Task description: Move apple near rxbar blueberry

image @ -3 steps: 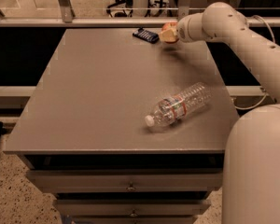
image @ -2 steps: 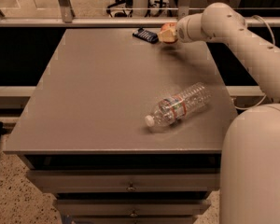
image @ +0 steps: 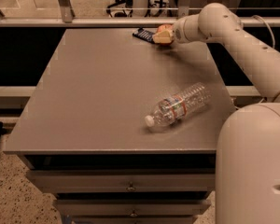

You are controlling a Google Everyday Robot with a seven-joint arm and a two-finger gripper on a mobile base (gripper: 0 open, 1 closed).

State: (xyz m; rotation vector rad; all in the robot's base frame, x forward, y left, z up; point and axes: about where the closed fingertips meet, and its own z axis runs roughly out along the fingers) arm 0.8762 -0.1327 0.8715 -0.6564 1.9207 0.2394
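So the end effector (image: 168, 34) is way out at the far edge of the tabletop (image: 93, 92), a bit right of middle, with the apple (image: 164, 31) sitting right at its tip. You can see red on top of the apple and a yellowish gripper finger in front of it. Can't tell whether the end effector is actually clamped on the apple or just up against it, since the two blend together there.

Just left of the apple is the snack bar (image: 142, 33). It has a dark blue wrapper, lies flat at the back edge and is turned at a slight angle. They're pretty much side by side, and I can't say if they touch. There are pale marks on the wrapper, but none I can read.

The only other thing on the tabletop is a clear plastic bottle (image: 179, 105). It's lying on its side toward the near right, white cap (image: 150, 121) pointing at the front-left, well apart from the apple and the bar. It has a red band of a label (image: 179, 107) around the middle, but the print isn't legible.

The arm (image: 245, 43) comes in from the right and passes over the right edge of the tabletop behind the bottle, and the big pale robot body (image: 254, 167) fills the lower right corner. Drawers (image: 130, 186) with small knobs sit under the tabletop, and a metal rail (image: 84, 21) runs along behind it.
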